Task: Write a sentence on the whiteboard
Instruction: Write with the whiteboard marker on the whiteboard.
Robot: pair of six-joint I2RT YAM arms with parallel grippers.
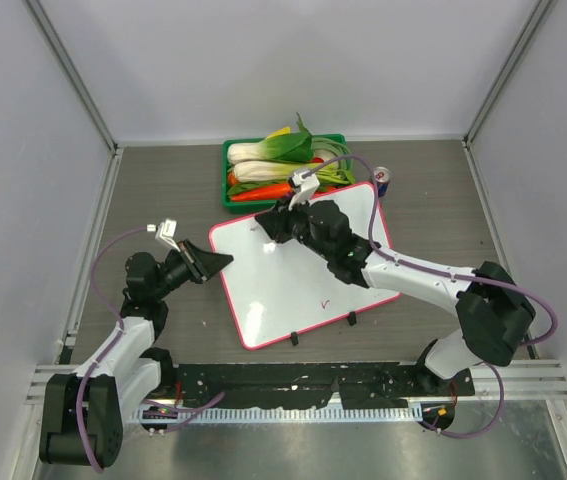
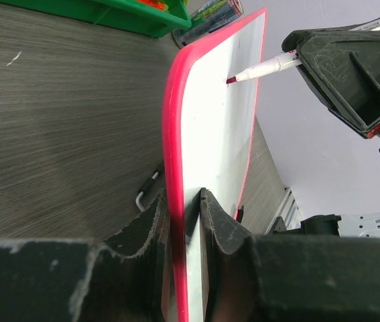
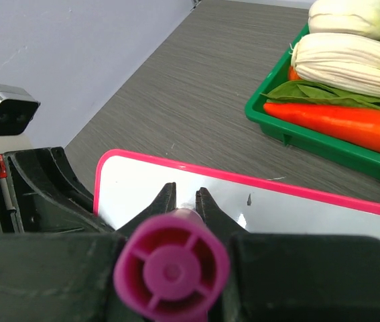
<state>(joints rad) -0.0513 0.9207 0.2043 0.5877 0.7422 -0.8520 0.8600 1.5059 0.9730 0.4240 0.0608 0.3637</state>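
The left gripper point(image 2: 184, 201) is clamped on the whiteboard point(image 1: 298, 285), its two fingers point(image 2: 220, 225) pinching the pink frame point(image 2: 169, 121) at the board's left edge. The right gripper point(image 3: 183, 196) is closed round a magenta-capped marker point(image 2: 265, 68), whose tip touches the white surface near the board's far left corner. The board lies askew on the table point(image 1: 163, 190) between the arms, just in front of the green tray point(image 1: 226, 172); a small red tick point(image 1: 326, 300) sits toward its near edge

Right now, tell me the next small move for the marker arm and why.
Probably drag the marker sideways along the whiteboard for a first stroke: its tip appears to rest near the board's far left corner, only a small tick is written, and the left end effector clamps the pink edge steady.
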